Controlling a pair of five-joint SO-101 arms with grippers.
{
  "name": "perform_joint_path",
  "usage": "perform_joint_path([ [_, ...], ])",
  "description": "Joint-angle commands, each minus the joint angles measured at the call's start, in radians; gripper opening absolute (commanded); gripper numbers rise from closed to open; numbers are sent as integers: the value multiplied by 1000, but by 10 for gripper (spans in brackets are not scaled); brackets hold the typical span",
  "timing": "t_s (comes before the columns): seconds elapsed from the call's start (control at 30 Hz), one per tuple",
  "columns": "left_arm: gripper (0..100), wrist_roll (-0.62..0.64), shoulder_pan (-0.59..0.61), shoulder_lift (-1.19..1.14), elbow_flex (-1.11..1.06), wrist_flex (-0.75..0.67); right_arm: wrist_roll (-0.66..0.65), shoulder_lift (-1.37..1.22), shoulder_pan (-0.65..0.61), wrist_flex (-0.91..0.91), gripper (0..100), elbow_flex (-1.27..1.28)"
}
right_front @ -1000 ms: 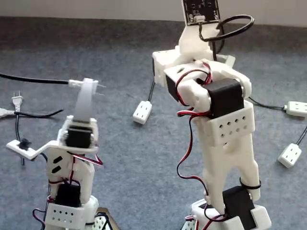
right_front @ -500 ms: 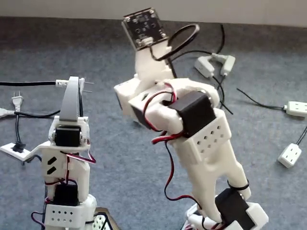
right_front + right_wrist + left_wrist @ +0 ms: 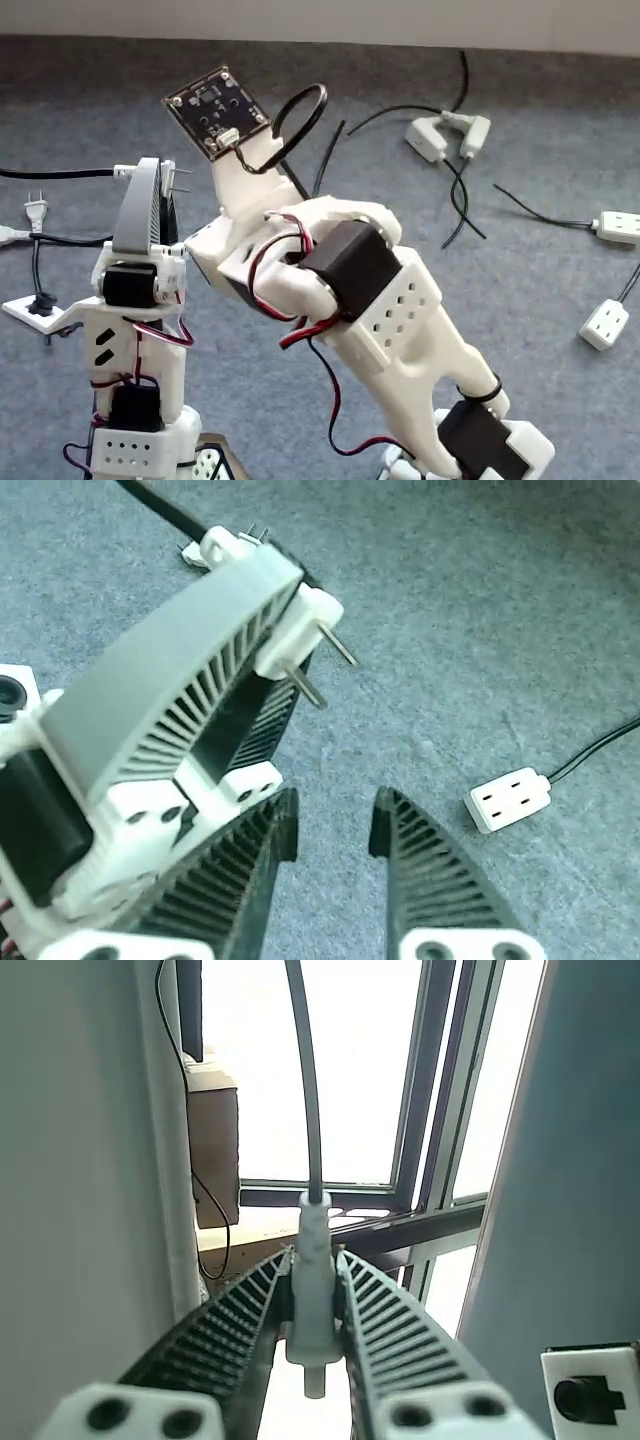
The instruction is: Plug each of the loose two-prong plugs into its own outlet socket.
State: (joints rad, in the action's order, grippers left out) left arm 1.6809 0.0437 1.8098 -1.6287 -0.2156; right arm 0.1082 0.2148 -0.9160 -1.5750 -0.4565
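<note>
My left gripper (image 3: 148, 185) stands raised at the left, shut on a white two-prong plug (image 3: 160, 172) whose prongs point sideways to the right. In the left wrist view the plug (image 3: 312, 1305) sits clamped between the fingers, with its grey cable running up and away. My right gripper (image 3: 335, 810) is open and holds nothing, close below the held plug's prongs (image 3: 322, 670). A white outlet socket (image 3: 508, 798) with a black cable lies on the carpet beyond the right gripper. In the high view the right arm's body covers its own gripper.
Another loose plug (image 3: 36, 212) lies at the far left on grey carpet (image 3: 520, 270). Two white sockets (image 3: 618, 226) (image 3: 603, 323) lie at the right edge. A pair of white connectors (image 3: 445, 135) with black cables lies at the back right.
The right arm has swung left across the table, bringing its gripper close to the left gripper. The left arm has shifted slightly left, still holding the plug.
</note>
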Motion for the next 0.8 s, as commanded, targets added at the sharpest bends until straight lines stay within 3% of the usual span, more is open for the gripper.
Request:
perform_joint_path([
  [0.0,7,6,8,2,35,-11,3,2,-13,36,35,-2],
  [0.23,7,3,-50,5,45,95,3,-50,-10,137,27,-4],
  [0.47,7,3,-48,5,45,106,3,-140,-7,150,22,-15],
  [0.77,7,3,-54,7,45,106,3,-147,119,236,22,-15],
])
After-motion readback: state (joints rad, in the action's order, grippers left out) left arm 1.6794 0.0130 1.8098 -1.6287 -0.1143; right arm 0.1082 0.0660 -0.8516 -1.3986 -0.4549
